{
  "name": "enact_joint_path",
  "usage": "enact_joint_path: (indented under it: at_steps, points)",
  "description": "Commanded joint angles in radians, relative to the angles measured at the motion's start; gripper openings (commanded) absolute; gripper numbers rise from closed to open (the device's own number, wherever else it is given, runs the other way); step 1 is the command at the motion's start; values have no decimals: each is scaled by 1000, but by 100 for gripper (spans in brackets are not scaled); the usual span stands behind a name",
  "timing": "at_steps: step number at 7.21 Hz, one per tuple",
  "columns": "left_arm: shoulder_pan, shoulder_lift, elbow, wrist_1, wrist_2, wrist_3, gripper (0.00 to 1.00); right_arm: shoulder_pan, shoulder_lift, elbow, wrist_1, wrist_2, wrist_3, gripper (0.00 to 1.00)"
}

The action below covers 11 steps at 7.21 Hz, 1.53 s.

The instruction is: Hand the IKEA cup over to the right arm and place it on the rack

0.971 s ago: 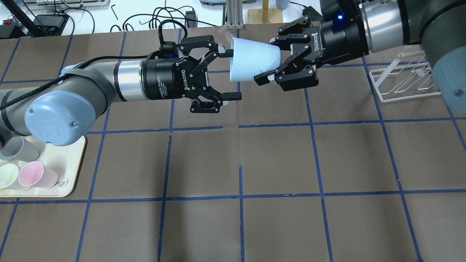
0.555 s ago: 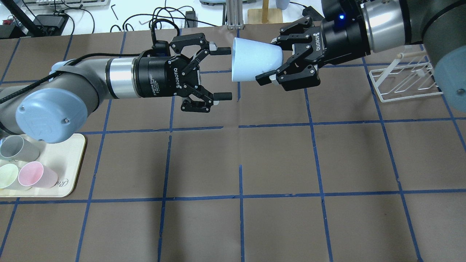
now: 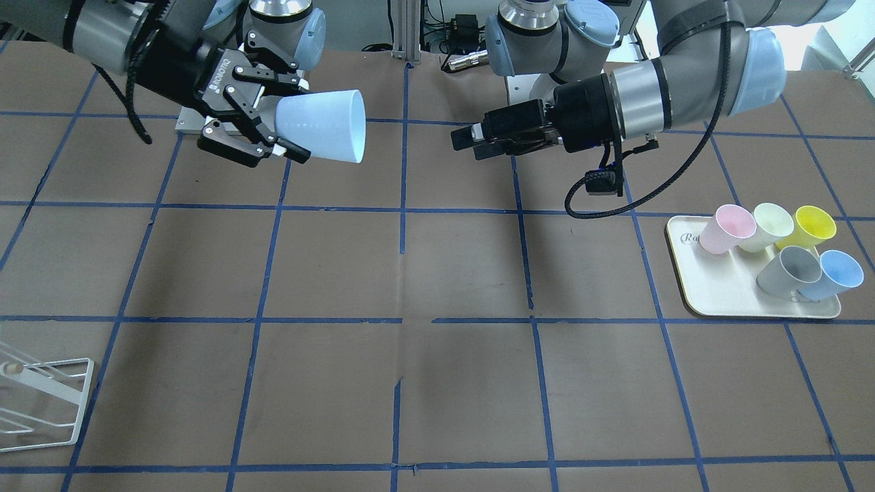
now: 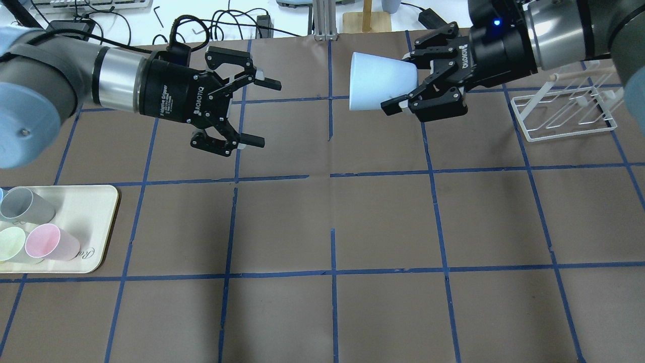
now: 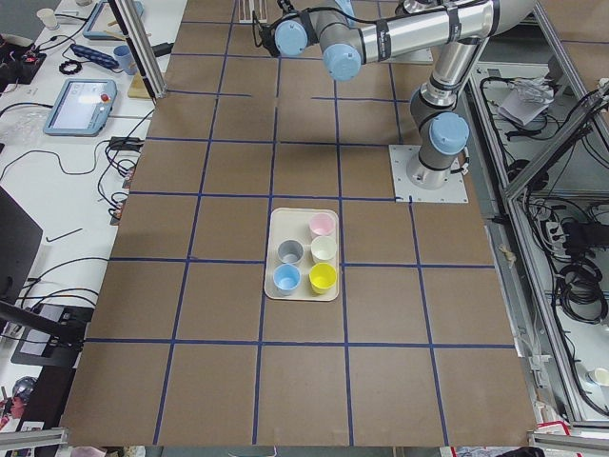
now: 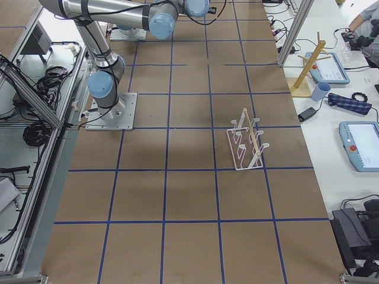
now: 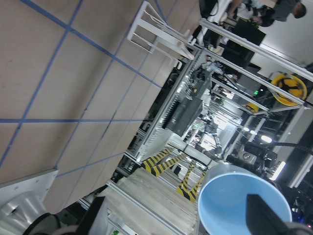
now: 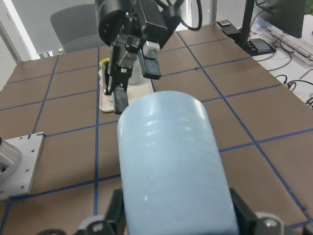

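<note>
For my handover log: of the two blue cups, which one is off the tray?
The paler cup, gripped sideways in the air by the right pincer; the other blue cup sits on the tray.

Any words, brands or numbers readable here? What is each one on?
"ROBOTIQ": white letters on the left tool.
"ROBOTIQ": on the right tool holding the IKEA cup; upside down seen from overhead.
"Ra...": cursive on the cream tray; the rest is hidden by the pink cup.
Small print beside the left tool's brand: too small to read.
</note>
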Motion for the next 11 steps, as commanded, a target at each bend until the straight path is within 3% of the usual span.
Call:
enact_joint_path:
  at_steps: [1,2,3,5,6,8,9,11]
  points:
    - [2,10,125,-1,406,-35,100,-138,4,-4,2,-98,2,28]
    - [-9,8,163,-1,577,-22,100,-206,4,-7,-1,-147,3,28]
    - [-21,-7,204,-1,733,0,100,-254,4,-12,-16,-255,3,28]
    - [-44,4,205,-2,983,84,100,-283,8,-33,-90,-537,63,28]
    - [-44,1,205,-1,1039,89,100,-283,42,-47,-180,-716,92,28]
    - [-75,-12,171,75,1056,110,100,-282,177,-132,-213,-938,89,28]
    - [-105,2,138,120,1052,142,100,-273,267,-194,-221,-1098,86,28]
    - [-115,-10,134,146,983,152,100,-269,352,-225,-286,-1234,95,28]
